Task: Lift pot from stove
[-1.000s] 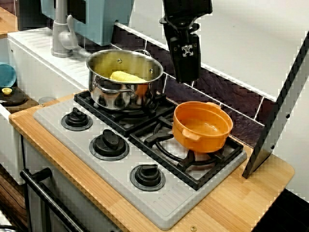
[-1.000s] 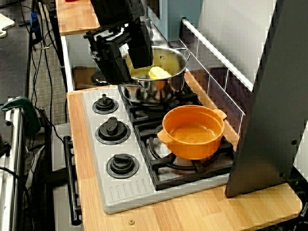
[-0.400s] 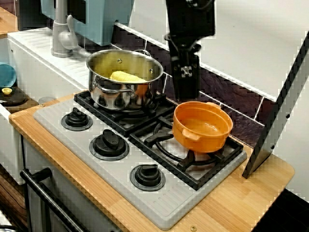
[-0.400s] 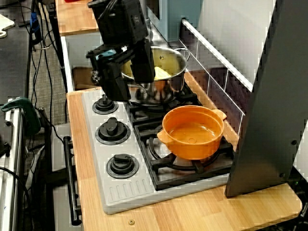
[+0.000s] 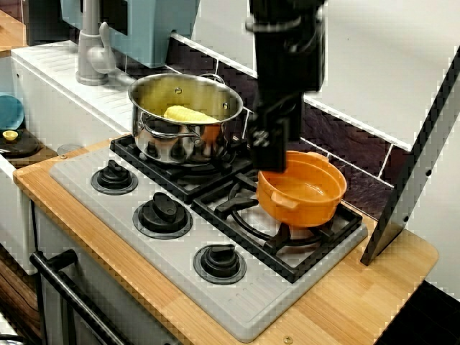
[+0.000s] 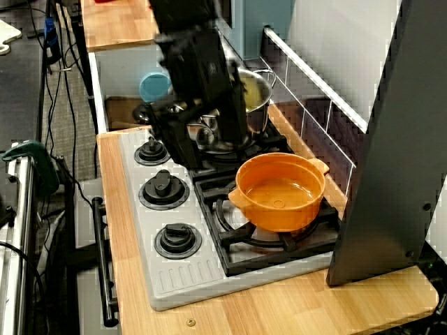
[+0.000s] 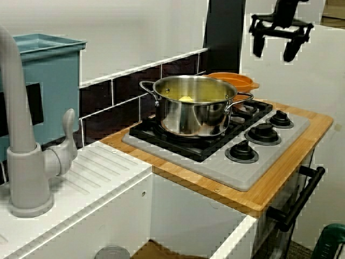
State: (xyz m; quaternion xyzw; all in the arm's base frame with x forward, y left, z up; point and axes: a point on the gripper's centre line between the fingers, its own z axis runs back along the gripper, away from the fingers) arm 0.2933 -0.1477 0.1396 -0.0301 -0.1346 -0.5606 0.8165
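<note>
The orange pot (image 5: 302, 188) sits on the right burner grate of the grey stove (image 5: 180, 273), upright and empty. My black gripper (image 5: 267, 154) hangs above the stove, beside the pot, its fingers pointing down. In the side view the gripper (image 7: 275, 48) is open, fingers spread, with nothing between them, and it is a little higher than the pot (image 7: 232, 81). From the other angle the gripper (image 6: 206, 143) overlaps the steel pot and stands left of the orange pot (image 6: 281, 192). It does not touch the rim.
A shiny steel pot (image 5: 185, 118) with a yellow item inside stands on the back-left burner, close beside the orange one. A dark slanted panel (image 5: 417, 158) leans at the counter's right end. The faucet (image 5: 90, 43) and a teal box stand behind the sink on the left.
The gripper has come down a little beside the orange pot, and now hides more of the steel pot. Neither pot has moved.
</note>
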